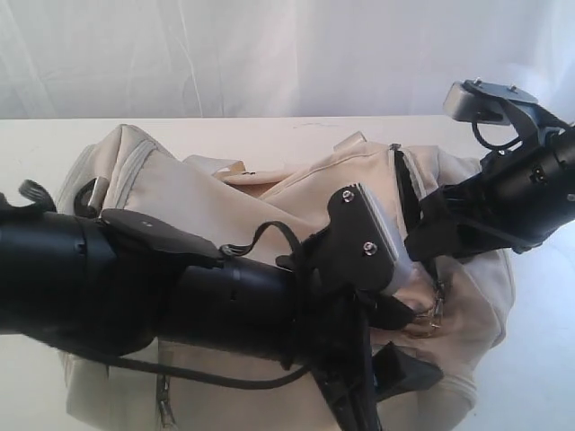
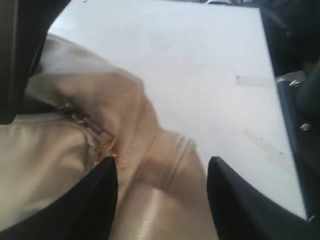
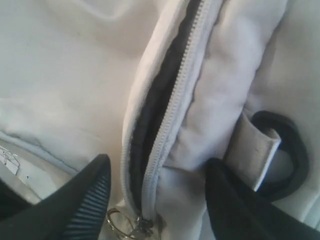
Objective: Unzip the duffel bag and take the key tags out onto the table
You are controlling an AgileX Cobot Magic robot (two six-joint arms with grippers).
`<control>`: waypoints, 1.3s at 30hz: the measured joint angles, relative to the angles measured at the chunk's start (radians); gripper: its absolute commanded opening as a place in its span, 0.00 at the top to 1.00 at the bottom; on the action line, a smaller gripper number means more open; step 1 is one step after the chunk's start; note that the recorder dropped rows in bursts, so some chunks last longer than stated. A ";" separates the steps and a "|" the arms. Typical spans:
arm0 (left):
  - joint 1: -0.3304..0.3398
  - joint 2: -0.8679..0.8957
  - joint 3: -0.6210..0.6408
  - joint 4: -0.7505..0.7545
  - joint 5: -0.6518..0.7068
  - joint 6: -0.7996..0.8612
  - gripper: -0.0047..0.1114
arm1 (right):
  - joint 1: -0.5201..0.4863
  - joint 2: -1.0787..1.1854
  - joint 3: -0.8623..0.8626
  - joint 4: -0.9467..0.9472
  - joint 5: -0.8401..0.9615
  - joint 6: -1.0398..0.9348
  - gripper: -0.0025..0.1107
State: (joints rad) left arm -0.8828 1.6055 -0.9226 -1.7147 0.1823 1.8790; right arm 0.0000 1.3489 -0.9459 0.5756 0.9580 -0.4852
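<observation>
Left claw [image 2: 161,167] hangs spread over the bag [image 1: 171,189], gripping nothing, likely ready to steady it. The bag sits on the table [image 1: 269,130]. Right claw [image 3: 159,165], spread too, straddles the half-open zipper [image 3: 175,110]; tags unseen, presumably inside.

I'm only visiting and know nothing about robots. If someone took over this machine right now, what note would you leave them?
Left gripper: open, empty, over the duffel bag near its end.
Right gripper: open, empty, straddling a zipper on the bag. The slider sits between the fingers.
Bag: lies on the table.
Key tags: not in view; none seen on the table.
Done: this zipper gapes, showing dark lining.
Left: widen the opening if needed, then lift the key tags out onto the table.
</observation>
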 measured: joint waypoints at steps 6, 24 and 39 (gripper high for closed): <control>-0.002 0.057 -0.056 -0.007 -0.063 0.062 0.46 | 0.000 0.003 0.000 0.007 0.000 0.000 0.51; -0.002 0.122 -0.102 -0.008 -0.099 0.076 0.51 | 0.000 0.039 0.000 0.007 -0.012 0.000 0.51; -0.002 0.123 -0.106 -0.008 -0.116 0.076 0.96 | 0.000 0.039 0.000 0.009 -0.015 0.000 0.51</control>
State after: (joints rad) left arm -0.8847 1.7282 -1.0291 -1.7227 0.0661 1.9551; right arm 0.0000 1.3878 -0.9459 0.5841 0.9428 -0.4852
